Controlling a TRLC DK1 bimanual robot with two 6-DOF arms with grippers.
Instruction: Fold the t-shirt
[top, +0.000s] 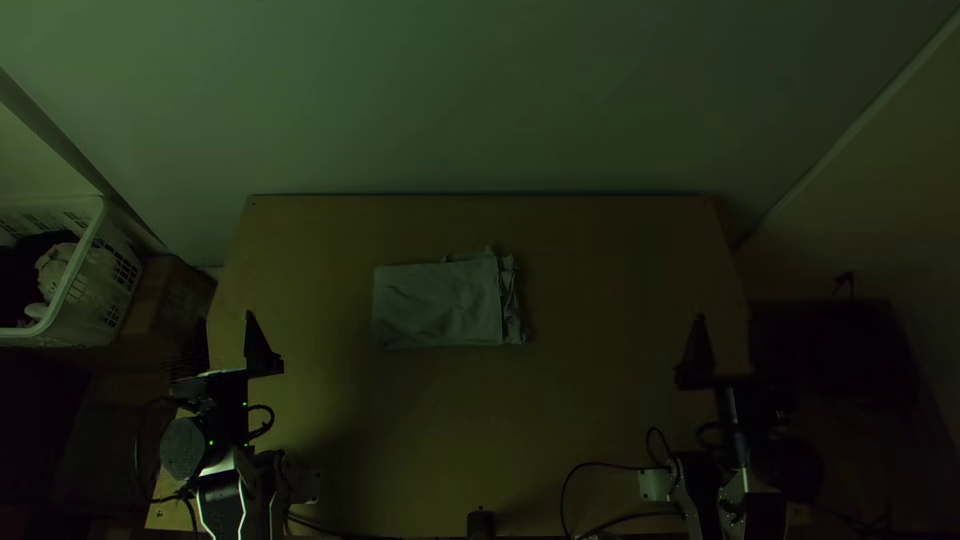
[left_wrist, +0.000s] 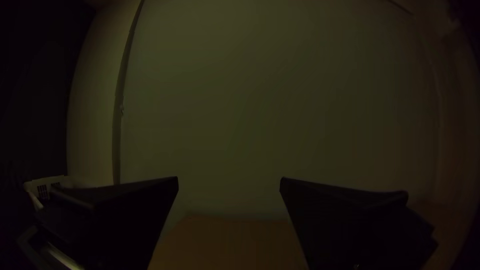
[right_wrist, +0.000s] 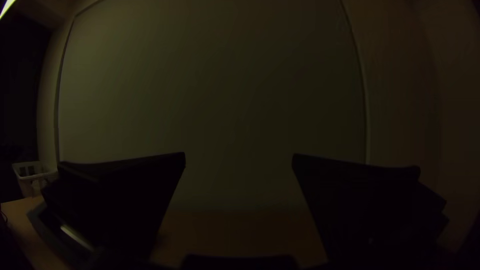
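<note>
The grey t-shirt (top: 440, 304) lies folded into a compact rectangle on the table, a little left of the middle, with layered, uneven edges along its right side and a small bit sticking out at its top edge. My left gripper (top: 228, 325) stands open over the table's left side, apart from the cloth. On the right side, my right gripper (top: 725, 330) is open too, well away from the shirt. Between the wide black fingers of the left gripper (left_wrist: 229, 182) in the left wrist view is a gap; the right gripper (right_wrist: 239, 157) looks the same in its own view.
A white laundry basket (top: 85, 270) with cloth in it stands left of the table (top: 600, 400), beside a cardboard box (top: 165, 300). Black cables run near the right arm's base. A small dark object (top: 481, 522) sits at the near edge. A wall rises behind the table.
</note>
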